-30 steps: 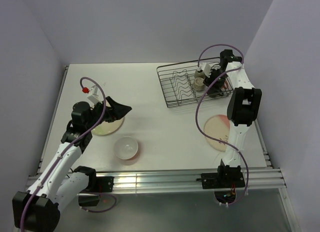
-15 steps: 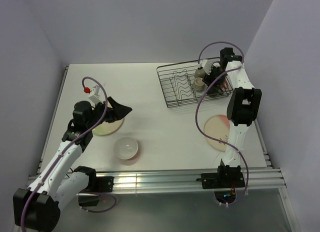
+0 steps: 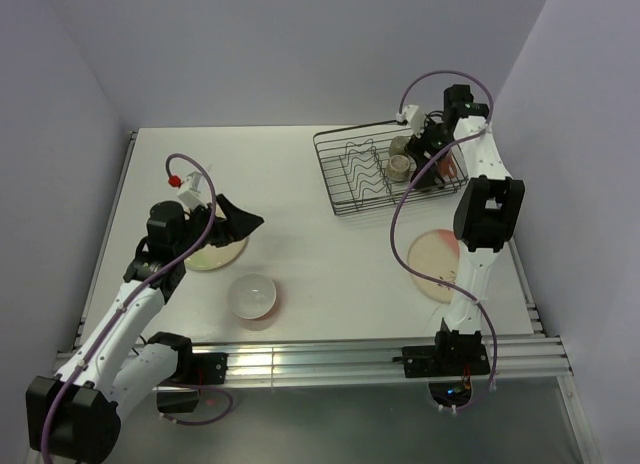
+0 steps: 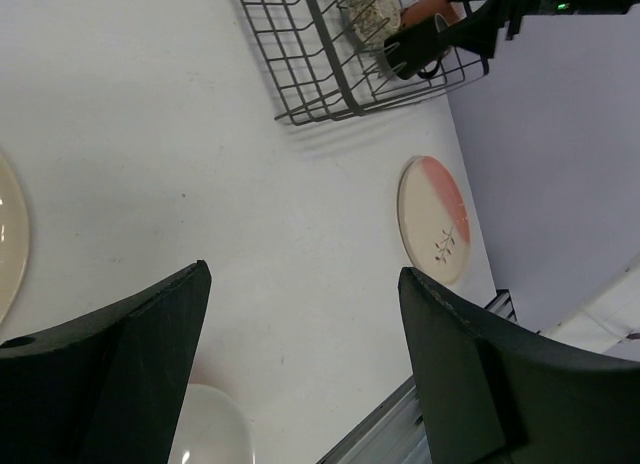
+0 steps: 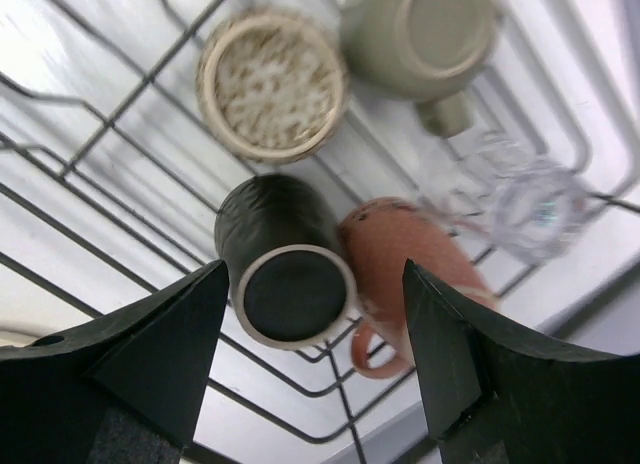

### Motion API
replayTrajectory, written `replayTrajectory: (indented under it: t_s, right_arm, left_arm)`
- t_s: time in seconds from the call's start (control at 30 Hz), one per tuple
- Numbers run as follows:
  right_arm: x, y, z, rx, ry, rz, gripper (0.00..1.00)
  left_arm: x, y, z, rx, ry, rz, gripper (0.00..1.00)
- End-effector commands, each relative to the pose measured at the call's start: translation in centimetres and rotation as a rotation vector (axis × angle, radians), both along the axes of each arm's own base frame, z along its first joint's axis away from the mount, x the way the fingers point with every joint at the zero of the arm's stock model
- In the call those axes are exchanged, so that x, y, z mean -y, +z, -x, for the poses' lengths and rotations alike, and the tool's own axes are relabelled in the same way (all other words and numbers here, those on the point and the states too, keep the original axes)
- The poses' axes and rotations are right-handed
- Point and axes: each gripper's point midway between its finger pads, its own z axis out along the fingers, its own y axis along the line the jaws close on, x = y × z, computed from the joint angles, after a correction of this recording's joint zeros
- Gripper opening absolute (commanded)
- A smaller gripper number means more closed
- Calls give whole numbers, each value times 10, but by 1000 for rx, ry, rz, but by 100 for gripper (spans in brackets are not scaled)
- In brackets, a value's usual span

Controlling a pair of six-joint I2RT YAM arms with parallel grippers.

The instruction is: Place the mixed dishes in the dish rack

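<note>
As the right claw lifted, its jaws widened.

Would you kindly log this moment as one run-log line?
left gripper open near cream plate | right gripper open above dark cup in dish rack

We're seeing the dish rack far right with a few cups inside, right gripper hovering above its right end. Left gripper sits over the cream plate – white bowl just nearer us.
</note>
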Motion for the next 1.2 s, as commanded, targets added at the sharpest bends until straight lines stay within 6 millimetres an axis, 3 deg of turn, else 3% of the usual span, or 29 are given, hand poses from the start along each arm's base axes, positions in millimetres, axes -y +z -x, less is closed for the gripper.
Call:
replayTrajectory:
  t_s: [0.0, 0.17, 0.27, 0.33, 0.37, 0.4, 0.43, 0.47, 0.5, 0.53, 0.57, 0.6, 0.63, 0.7, 0.83, 1.17]
  right_arm:
    - [-17, 62, -21, 140, -5, -86, 78]
    - [-34, 104, -17, 206, 8, -153, 78]
    - [-57, 130, -2, 225, 37, -207, 79]
    - [-76, 146, 22, 206, 77, -259, 82]
    - [-106, 151, 36, 180, 148, -338, 83]
    - [-125, 142, 55, 110, 170, -394, 82]
    - [-143, 154, 74, 96, 204, -446, 82]
    - [-182, 156, 97, 40, 289, -536, 81]
    - [-202, 136, 122, -82, 280, -595, 79]
    - [-221, 148, 136, -63, 324, -640, 78]
    - [-252, 145, 159, -113, 389, -677, 76]
    - [-267, 128, 183, -230, 370, -726, 76]
    - [-282, 138, 188, -186, 411, -754, 75]
    - [-310, 124, 220, -288, 433, -783, 74]
    - [-336, 114, 238, -319, 471, -802, 72]
    - [-358, 100, 251, -355, 500, -774, 69]
  left_arm:
    - [-9, 15, -12, 16, 59, -25, 82]
    - [-34, -6, -27, -107, 208, -56, 81]
    - [-63, -20, -31, -206, 353, -53, 82]
    - [-102, -43, -30, -335, 549, -59, 81]
    - [-114, -51, -28, -381, 612, -59, 79]
    - [-137, -62, -23, -450, 714, -51, 78]
    - [-146, -71, -21, -491, 754, -50, 77]
    - [-154, -76, -19, -524, 789, -44, 75]
    - [-165, -79, -18, -551, 839, -31, 74]
    - [-170, -91, -12, -612, 866, -39, 73]
    - [-175, -96, -9, -647, 893, -42, 72]
    - [-182, -97, -8, -670, 925, -31, 72]
    - [-184, -104, -5, -712, 939, -37, 71]
    - [-195, -114, 5, -775, 1006, -53, 70]
    - [-201, -134, 16, -859, 1049, -58, 65]
    - [-193, -178, 7, -951, 1008, -21, 50]
